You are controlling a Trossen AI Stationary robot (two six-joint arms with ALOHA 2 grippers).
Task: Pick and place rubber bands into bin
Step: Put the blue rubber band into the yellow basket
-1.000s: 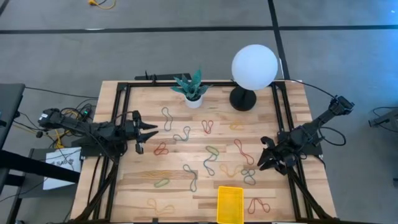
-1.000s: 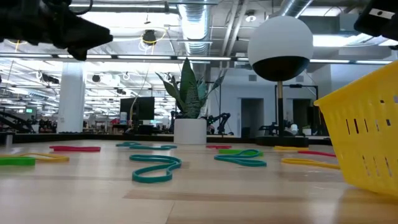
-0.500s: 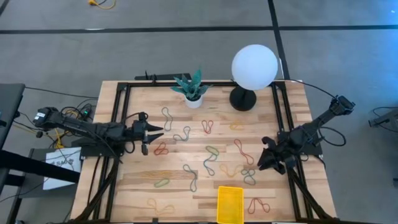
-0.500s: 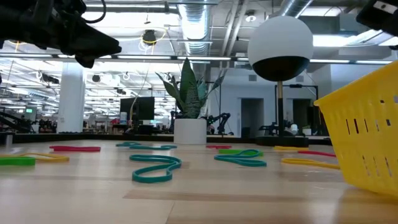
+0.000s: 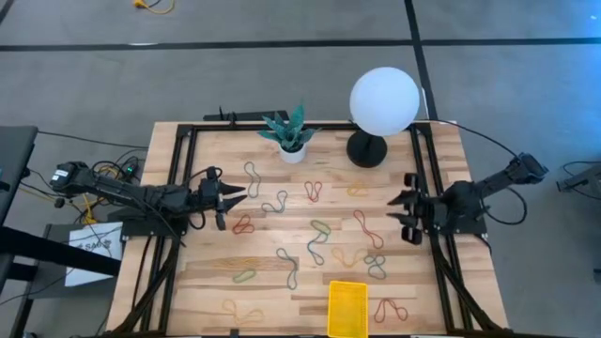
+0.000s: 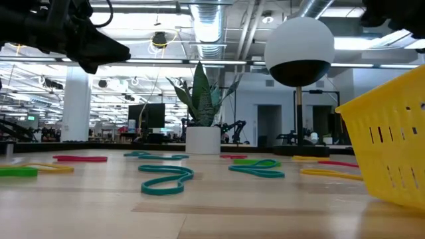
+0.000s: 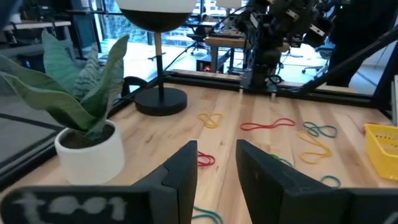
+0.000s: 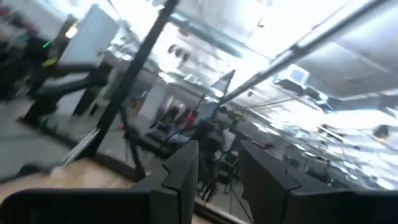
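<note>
Left pincer [image 5: 231,196] slightly parted, empty, above a red rubber band [image 5: 243,225]. Right pincer [image 5: 402,214] open, empty; small shallow bright-yellow plastic bin [image 6: 392,143] cut off in low view.

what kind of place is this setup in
Most likely a robotics lab or open workshop floor. The low view shows exposed ceiling ducts and long rows of strip lights over a large hall, and more robot rigs stand on benches beyond the wooden table.

robotics lab, exposed ceiling ducts [image 6: 199,16], workbenches beyond wooden table [image 5: 310,272]
</note>
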